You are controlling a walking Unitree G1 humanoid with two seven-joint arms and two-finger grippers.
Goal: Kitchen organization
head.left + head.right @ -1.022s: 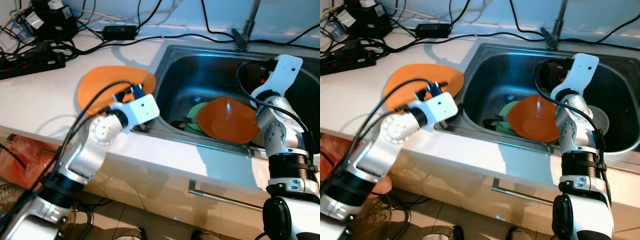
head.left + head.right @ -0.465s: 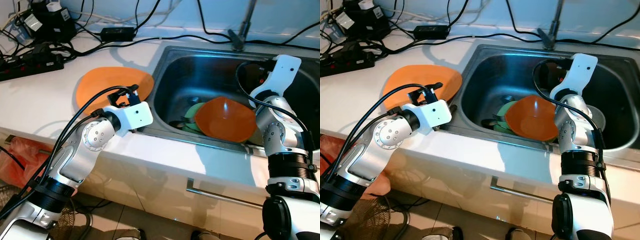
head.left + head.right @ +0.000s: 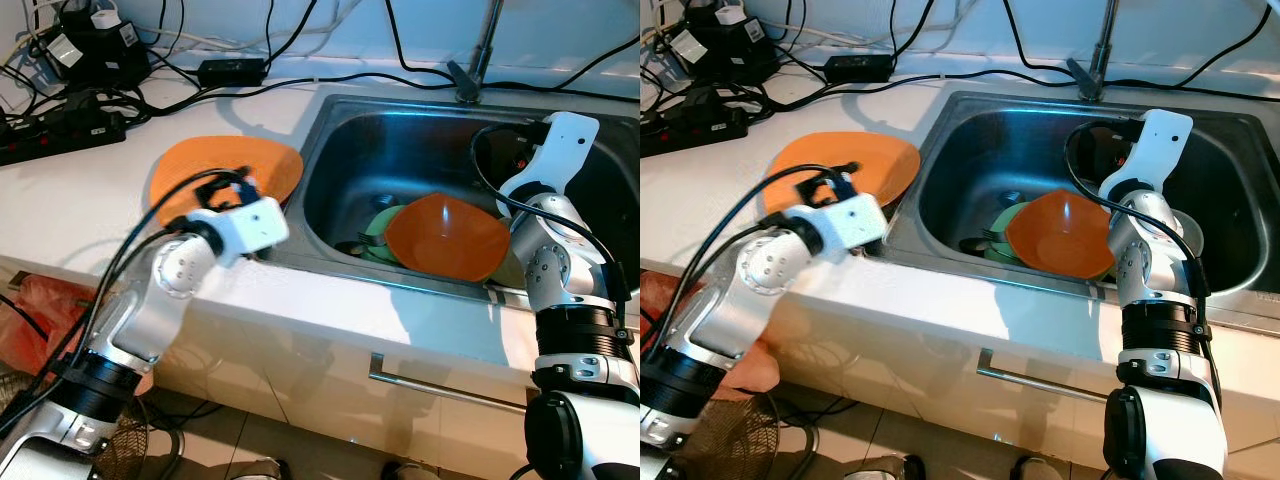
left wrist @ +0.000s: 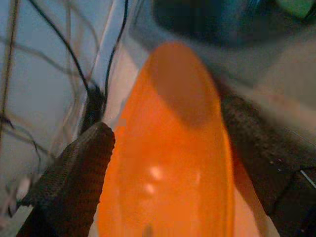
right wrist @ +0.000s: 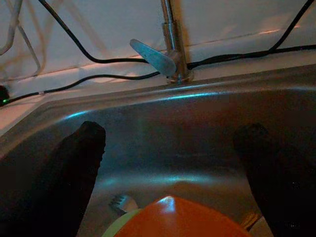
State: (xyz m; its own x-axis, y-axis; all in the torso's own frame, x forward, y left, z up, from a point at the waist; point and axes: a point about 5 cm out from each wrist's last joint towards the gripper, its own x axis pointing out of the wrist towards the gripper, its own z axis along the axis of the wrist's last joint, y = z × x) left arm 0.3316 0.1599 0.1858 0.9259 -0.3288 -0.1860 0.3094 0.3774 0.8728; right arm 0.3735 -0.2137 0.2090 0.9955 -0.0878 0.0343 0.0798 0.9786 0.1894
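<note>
Here the white surface (image 3: 90,200) carries an orange plate (image 3: 190,170) beside the sink (image 3: 340,130); an orange bowl (image 3: 445,235) lies inside. Left claw (image 4: 163,148) straddles the plate, fingers apart; right claw (image 5: 170,163) gapes above the bowl.

One orange plate (image 3: 225,165), one orange bowl (image 3: 446,236), one sink (image 3: 400,140)

We see white kitchen counter (image 3: 90,215) with stainless steel sink (image 3: 345,150) set in. Flat orange plastic plate (image 3: 200,165) lies on counter, just beyond left gripper (image 3: 225,185). Black power strip (image 3: 60,135) and black cables (image 3: 300,80) further beyond.
</note>
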